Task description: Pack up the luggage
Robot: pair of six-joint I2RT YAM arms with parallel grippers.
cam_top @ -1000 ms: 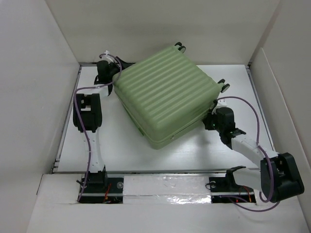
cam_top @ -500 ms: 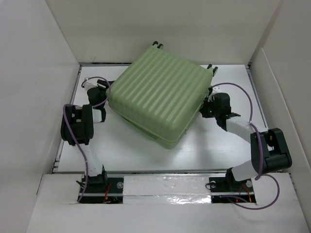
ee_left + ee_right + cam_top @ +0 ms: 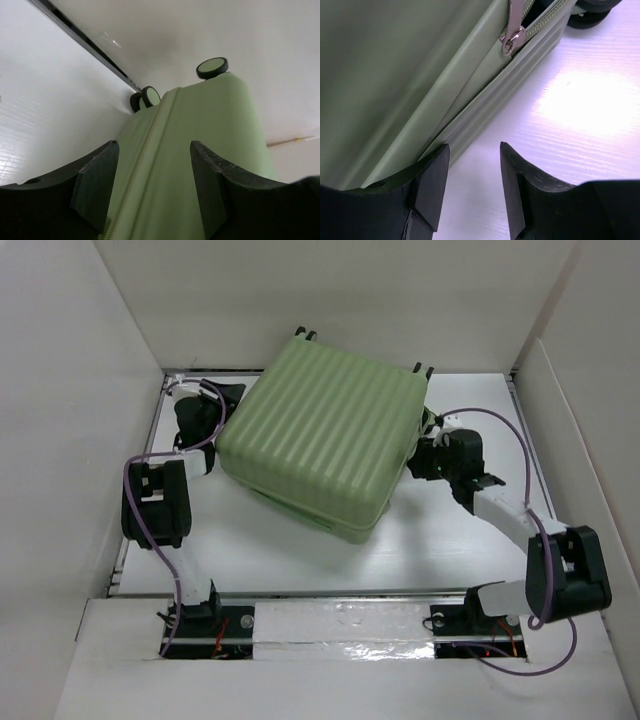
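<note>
Left gripper [image 3: 153,150], partly open, straddles the left side of the luggage [image 3: 318,440] without gripping; right gripper [image 3: 474,150], open and empty, faces its right side, equally near.

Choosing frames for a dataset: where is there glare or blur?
Top external: evenly lit and sharp, with reflections on the glossy strip between the arm bases. Left wrist: the luggage near the lens is soft, its wheels crisper. Right wrist: a blown-out glare patch on the table; the zipper pull is sharp.
</note>
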